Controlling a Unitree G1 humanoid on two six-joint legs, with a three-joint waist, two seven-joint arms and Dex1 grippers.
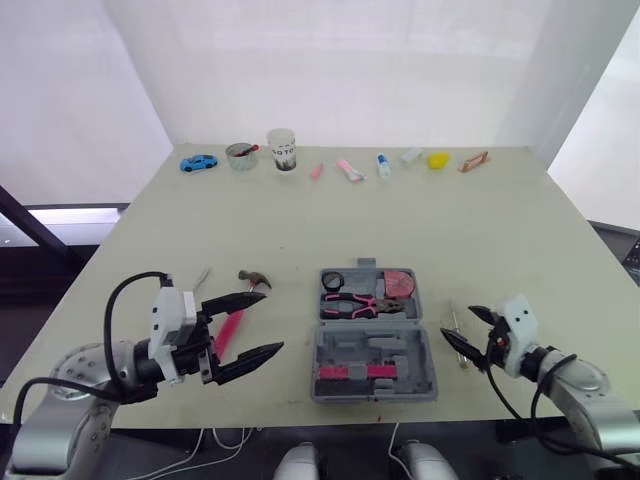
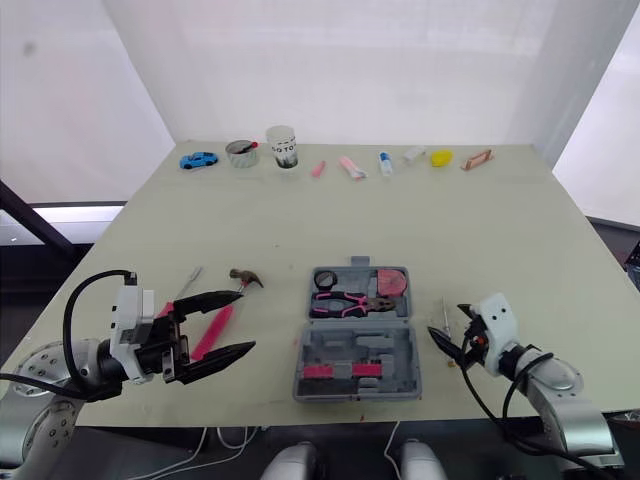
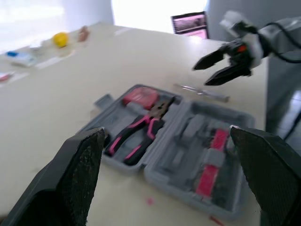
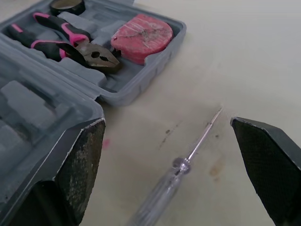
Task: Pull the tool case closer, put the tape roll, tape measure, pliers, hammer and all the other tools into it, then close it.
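Your stock on the tabletop, largest first:
- Tool case: open, middle of the front edge.
- Left gripper: fingers spread wide over the hammer, towards the front-left corner.
- Right gripper: fingers wide apart, holding nothing, just right of the case.
- Hammer: pink handle, left of the case.
- Pliers, tape measure, tape roll: inside the case.
- Screwdriver: clear handle, by the right gripper.
- Thin silvery tool, possibly a second screwdriver: left of the hammer.

Lab setup: white curtain backdrop, table, small props lining far edge.
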